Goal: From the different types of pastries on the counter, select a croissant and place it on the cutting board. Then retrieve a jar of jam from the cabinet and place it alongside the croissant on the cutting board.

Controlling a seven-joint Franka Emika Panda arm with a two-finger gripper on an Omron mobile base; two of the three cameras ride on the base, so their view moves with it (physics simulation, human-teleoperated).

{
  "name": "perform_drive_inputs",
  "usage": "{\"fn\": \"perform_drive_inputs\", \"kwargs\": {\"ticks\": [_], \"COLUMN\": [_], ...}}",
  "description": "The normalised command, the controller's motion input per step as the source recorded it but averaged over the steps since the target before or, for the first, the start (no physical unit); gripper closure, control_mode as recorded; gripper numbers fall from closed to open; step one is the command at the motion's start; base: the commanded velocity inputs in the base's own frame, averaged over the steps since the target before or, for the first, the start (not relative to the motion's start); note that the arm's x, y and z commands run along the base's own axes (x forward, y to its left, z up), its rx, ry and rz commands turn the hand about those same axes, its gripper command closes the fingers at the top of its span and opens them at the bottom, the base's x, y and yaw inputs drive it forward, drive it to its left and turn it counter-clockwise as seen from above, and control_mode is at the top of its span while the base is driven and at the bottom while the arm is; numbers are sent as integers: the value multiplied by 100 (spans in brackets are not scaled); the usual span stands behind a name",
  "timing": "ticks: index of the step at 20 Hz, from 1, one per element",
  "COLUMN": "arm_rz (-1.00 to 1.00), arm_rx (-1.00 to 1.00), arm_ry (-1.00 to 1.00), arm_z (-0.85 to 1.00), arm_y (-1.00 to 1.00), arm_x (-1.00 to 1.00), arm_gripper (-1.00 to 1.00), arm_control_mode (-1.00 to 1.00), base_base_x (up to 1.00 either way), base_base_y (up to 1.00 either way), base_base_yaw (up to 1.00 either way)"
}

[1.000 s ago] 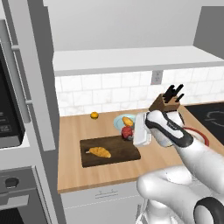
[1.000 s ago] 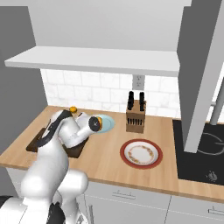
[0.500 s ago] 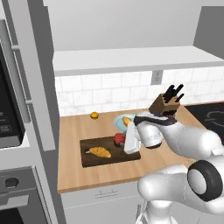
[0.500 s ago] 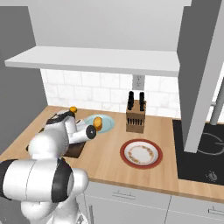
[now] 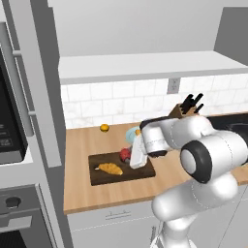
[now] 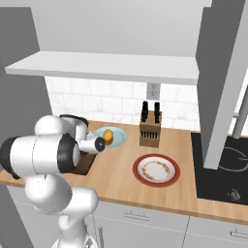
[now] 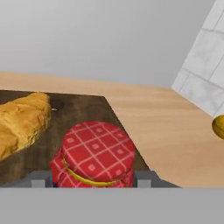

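- The jar of jam [image 7: 93, 156] sits low over the cutting board [image 5: 99, 176] — you cannot tell whether its base touches. The croissant [image 5: 111, 168] lies just beside it.
- Gripper [image 7: 91, 178]: fingertips flank the jar at its sides and look clamped on it.
- Handling, as a judgement: the jar is likely rigid, smooth-sided and fairly heavy for its size — a side grip below the lid suits it; keep it upright.
- The croissant is probably soft and flaky, so give it clearance.
- The orange fruit [image 5: 104, 128] sits well apart on the counter [image 5: 82, 140].
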Motion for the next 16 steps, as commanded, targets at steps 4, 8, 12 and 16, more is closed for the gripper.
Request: {"fn": "perform_drive_inputs", "kwargs": {"ticks": [4,8,12,16], "arm_rz": [3,3,5,9], "arm_rx": [0,0,0,0], "arm_ry": [8,24,33,29], "arm_z": [-45,-37,-31,-3], "arm_y": [21,0,1,0], "arm_x": [21,-19,-52,-62], "arm_gripper": [-100,-100,-100,-100], "arm_control_mode": [-100,-100,-100,-100], "base_base_x": [0,0,0,0], "base_base_y": [0,0,0,0], "base_base_yaw": [0,0,0,0]}}
